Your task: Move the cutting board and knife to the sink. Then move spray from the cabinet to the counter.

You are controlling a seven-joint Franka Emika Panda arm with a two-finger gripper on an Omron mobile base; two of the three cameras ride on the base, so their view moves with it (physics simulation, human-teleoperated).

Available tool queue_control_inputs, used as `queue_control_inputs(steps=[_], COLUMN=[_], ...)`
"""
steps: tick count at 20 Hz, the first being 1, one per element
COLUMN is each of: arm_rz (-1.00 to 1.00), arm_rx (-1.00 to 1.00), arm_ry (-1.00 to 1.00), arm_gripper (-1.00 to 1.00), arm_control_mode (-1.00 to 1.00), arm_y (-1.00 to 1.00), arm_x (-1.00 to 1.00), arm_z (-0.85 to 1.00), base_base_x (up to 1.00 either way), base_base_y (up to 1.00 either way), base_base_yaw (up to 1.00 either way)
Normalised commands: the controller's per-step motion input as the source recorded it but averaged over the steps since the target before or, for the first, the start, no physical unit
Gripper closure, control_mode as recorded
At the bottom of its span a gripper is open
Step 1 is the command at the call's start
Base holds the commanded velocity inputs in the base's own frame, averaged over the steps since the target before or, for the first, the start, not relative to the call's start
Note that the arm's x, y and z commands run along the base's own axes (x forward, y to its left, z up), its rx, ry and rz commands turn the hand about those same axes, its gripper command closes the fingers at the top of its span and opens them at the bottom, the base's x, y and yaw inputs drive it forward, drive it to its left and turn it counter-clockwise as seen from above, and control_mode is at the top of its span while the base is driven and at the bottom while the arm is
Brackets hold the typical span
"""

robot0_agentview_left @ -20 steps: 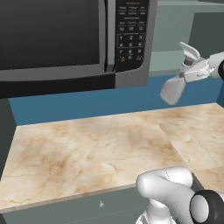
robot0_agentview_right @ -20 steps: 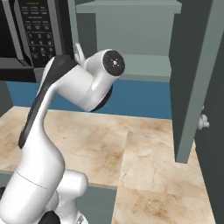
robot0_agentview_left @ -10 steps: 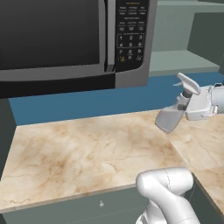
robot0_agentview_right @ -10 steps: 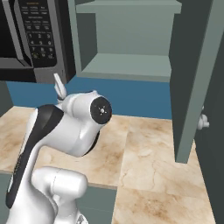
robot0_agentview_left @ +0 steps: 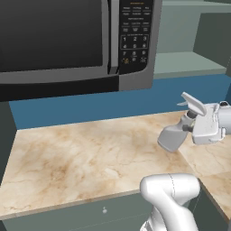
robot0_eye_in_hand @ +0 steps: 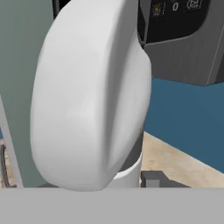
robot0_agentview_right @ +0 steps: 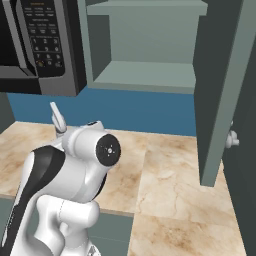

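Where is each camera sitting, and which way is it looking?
Left base view: behind the arm on its left, looking forward and down at the counter and microwave; the arm's base shows low, the gripper holds the spray.
Right base view: behind on the right, facing the open cabinet; the arm rises at lower left.
Hand view: on the hand, the spray very close.
Both base views share the counter, microwave and spray.

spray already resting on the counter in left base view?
No. The spray hangs tilted in the gripper, its base clear above the counter.
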Motion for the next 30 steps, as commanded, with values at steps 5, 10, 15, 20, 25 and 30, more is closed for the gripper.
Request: queue_control_inputs(steps=[5,10,15,20,25,30], arm_rz=[0.00,-0.03,-0.02,0.00,0.00,0.00], arm_rx=[-0.04,-0.08,-0.10,-0.06,-0.01,0.00], arm_ry=[0.04,0.01,0.00,0.00,0.00,0.00], arm_gripper=[1.00,1.00,1.00,1.00,1.00,1.00], arm_control_mode=[-1.00,-1.00,-1.00,-1.00,-1.00,-1.00], arm_y=[0.00,0.00,-0.06,-0.13,-0.18,-0.10], arm_x=[0.00,0.05,0.19,0.41,0.47,0.42], arm_z=[-0.11,-0.21,-0.36,-0.41,-0.28,-0.18], base_base_x=[0.00,0.00,0.00,0.00,0.00,0.00], base_base_y=[0.00,0.00,0.00,0.00,0.00,0.00], base_base_yaw=[0.00,0.00,0.00,0.00,0.00,0.00])
